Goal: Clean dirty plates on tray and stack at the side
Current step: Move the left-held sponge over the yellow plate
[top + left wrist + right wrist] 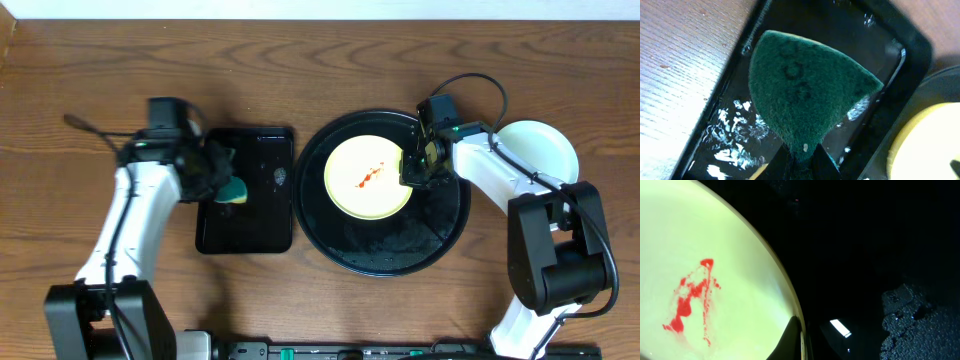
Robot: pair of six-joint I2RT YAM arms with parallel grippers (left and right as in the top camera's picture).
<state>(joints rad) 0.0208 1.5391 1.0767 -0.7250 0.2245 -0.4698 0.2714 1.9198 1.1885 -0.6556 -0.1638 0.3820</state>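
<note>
Both tools (222, 180) (407, 168) clamped, sponge (805, 95) (left), plate (715, 280) (right)

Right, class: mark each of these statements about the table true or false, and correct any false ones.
1. The yellow plate lies on the round tray. True.
2. The yellow plate is clean. False: a red smear marks its centre.
3. The left claw holds a green sponge. True.
4. The green sponge is rubbing the yellow plate. False: it is over the rectangular tray, apart from the plate.
5. The right claw is shut on the yellow plate's rim. True.
</note>
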